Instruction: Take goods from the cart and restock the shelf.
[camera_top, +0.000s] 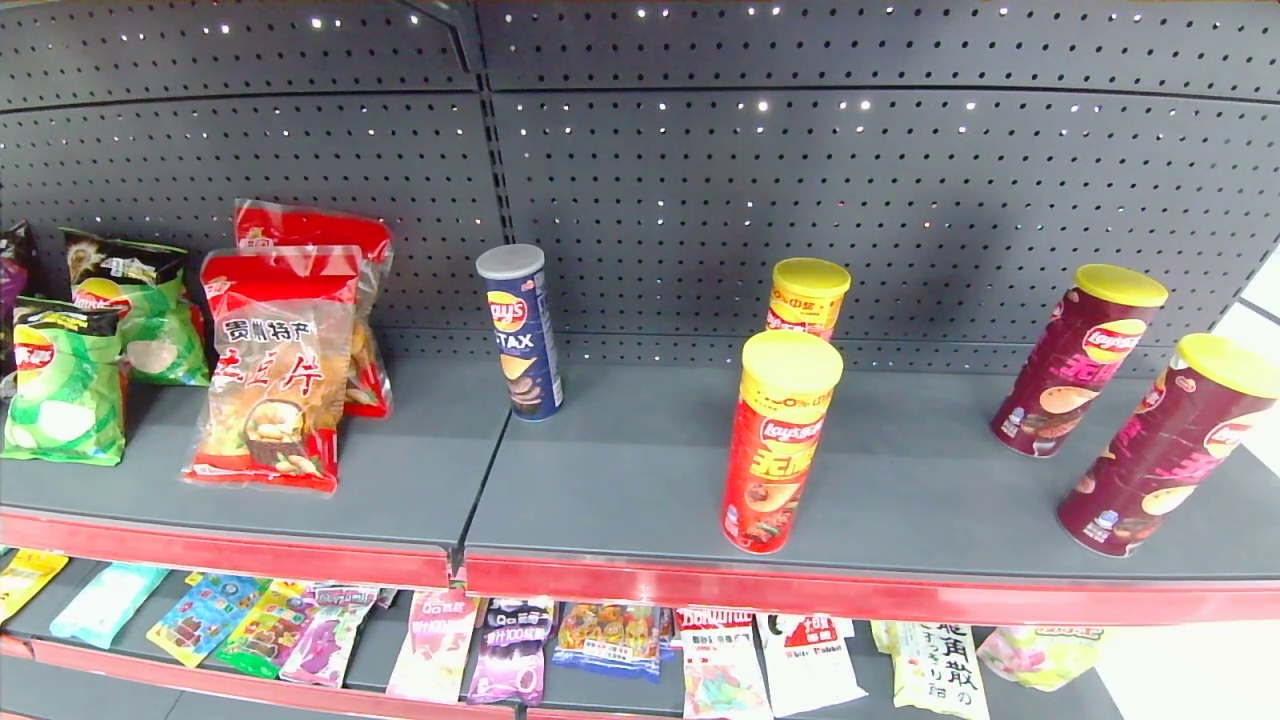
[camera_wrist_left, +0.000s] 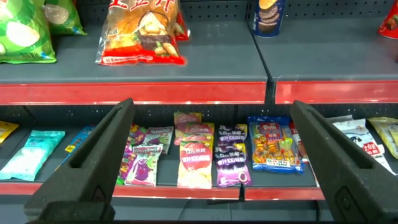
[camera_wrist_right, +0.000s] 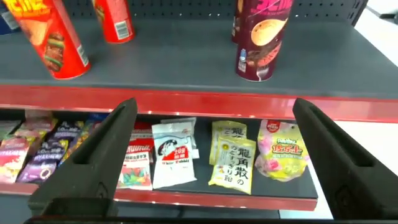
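Note:
On the grey shelf (camera_top: 620, 470) stand a blue chip can (camera_top: 520, 332), two red cans with yellow lids (camera_top: 782, 442) (camera_top: 806, 297) and two maroon cans (camera_top: 1078, 360) (camera_top: 1165, 448). Two red snack bags (camera_top: 270, 385) and green chip bags (camera_top: 65, 380) stand at the left. My left gripper (camera_wrist_left: 211, 162) is open and holds nothing, facing the lower shelf below the red snack bag (camera_wrist_left: 142, 34). My right gripper (camera_wrist_right: 211, 162) is also open with nothing in it, below the red can (camera_wrist_right: 53, 37) and a maroon can (camera_wrist_right: 261, 37).
A red rail (camera_top: 640, 585) edges the shelf front. The lower shelf holds flat candy and snack packets (camera_top: 610, 640). Pegboard backs the shelf. Wide bare gaps lie between the blue can and the red cans, and between the red and maroon cans.

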